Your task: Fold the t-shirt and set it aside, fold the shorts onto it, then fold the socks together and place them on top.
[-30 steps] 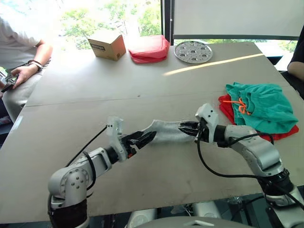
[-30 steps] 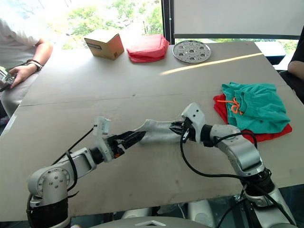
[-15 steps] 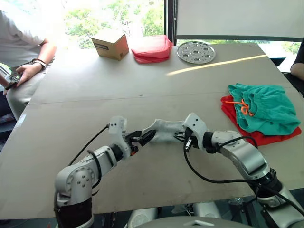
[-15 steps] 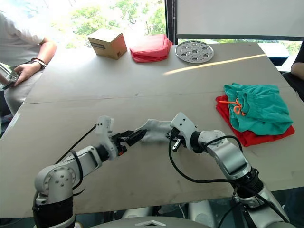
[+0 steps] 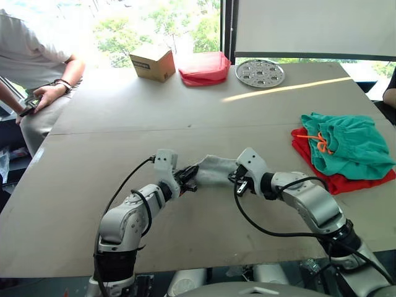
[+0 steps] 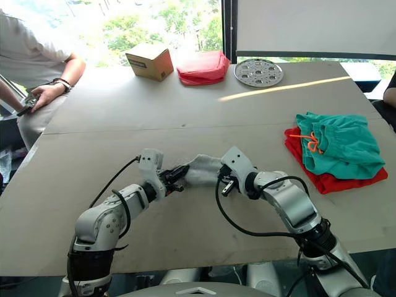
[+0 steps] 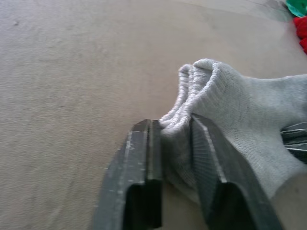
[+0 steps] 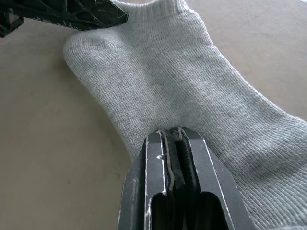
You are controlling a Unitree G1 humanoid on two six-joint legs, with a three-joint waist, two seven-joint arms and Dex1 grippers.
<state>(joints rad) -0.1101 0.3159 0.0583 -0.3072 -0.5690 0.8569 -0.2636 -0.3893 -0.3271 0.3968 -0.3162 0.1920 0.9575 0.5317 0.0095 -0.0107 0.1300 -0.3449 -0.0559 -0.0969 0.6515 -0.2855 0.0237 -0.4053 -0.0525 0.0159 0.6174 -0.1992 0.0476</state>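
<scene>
Both hands pinch the socks on the table.

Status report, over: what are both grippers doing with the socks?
Left gripper shut on socks at the cuff. Right gripper shut on their near edge, at the middle. Shorts folded on t-shirt, far right. Nothing in the way.

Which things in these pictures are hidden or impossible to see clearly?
- Bright red t-shirt: mostly covered by the teal-green fabric shorts, head views.
- Light grey socks: one or two layers, unclear; right tool hides an edge.
- Brown cardboard box: label too small to read.
- Seated person: cut off by the picture edge.
</scene>
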